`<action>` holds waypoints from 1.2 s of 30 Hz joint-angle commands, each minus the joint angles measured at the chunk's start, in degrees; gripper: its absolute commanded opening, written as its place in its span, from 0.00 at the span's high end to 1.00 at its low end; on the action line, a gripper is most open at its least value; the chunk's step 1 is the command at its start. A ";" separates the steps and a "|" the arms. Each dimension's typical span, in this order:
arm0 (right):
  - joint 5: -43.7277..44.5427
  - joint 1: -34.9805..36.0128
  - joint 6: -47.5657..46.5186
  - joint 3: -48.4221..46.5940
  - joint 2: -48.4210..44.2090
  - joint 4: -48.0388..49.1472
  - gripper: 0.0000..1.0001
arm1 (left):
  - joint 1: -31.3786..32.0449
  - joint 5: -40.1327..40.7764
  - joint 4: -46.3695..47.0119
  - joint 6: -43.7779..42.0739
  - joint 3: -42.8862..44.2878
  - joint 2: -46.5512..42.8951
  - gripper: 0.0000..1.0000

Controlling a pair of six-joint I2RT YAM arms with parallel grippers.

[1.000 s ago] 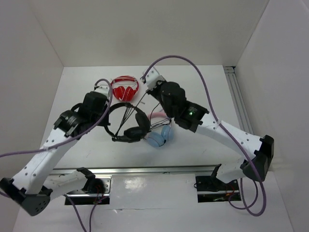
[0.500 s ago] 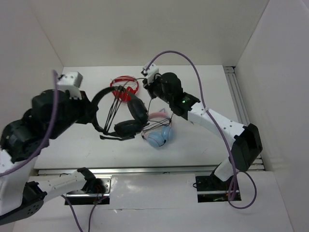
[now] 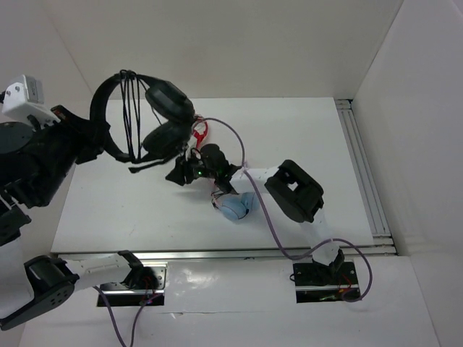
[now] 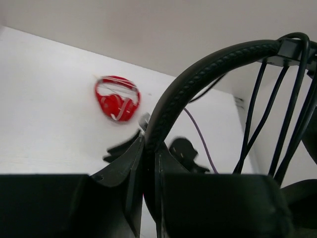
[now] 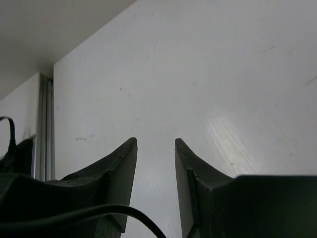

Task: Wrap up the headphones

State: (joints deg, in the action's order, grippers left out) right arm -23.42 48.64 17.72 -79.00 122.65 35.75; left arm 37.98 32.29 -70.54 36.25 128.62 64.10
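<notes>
White walls enclosed the white worktop [image 3: 311, 137]. The headphones [image 3: 170, 101] had been lifted off it and were held high at the left, pinched at the band by the left pincer [image 4: 150, 158], with the cable [image 3: 130, 116] strung in loops across the band. The right pincer [image 5: 155, 148] had been spread and lowered, nothing between its jaws. The cable was judged released and the wrapping nearly done. No brand or writing could be read.

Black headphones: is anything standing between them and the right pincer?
Nothing visible does. The left pincer is shut on the headband, holding the black headphones up off the table. The right pincer is open and empty far below the earcups. The red headphones lie aside, not between.
</notes>
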 commanded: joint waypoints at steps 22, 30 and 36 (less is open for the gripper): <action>57.16 38.90 -20.96 6.35 -46.71 -37.93 1.00 | -23.12 8.52 20.07 4.99 -41.84 13.70 1.00; 64.81 32.15 -34.66 -6.87 -42.85 -59.82 1.00 | -18.82 -1.69 23.69 -7.22 -53.29 12.99 1.00; 64.32 19.32 -43.81 1.83 -49.17 -51.42 1.00 | -13.29 -17.86 26.86 -14.71 -63.91 3.07 1.00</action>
State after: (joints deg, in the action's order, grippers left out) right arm 39.66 73.56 -19.18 -79.72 78.11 -18.28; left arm 22.81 24.82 -47.64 26.83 67.18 73.17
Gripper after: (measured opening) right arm 0.007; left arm 0.217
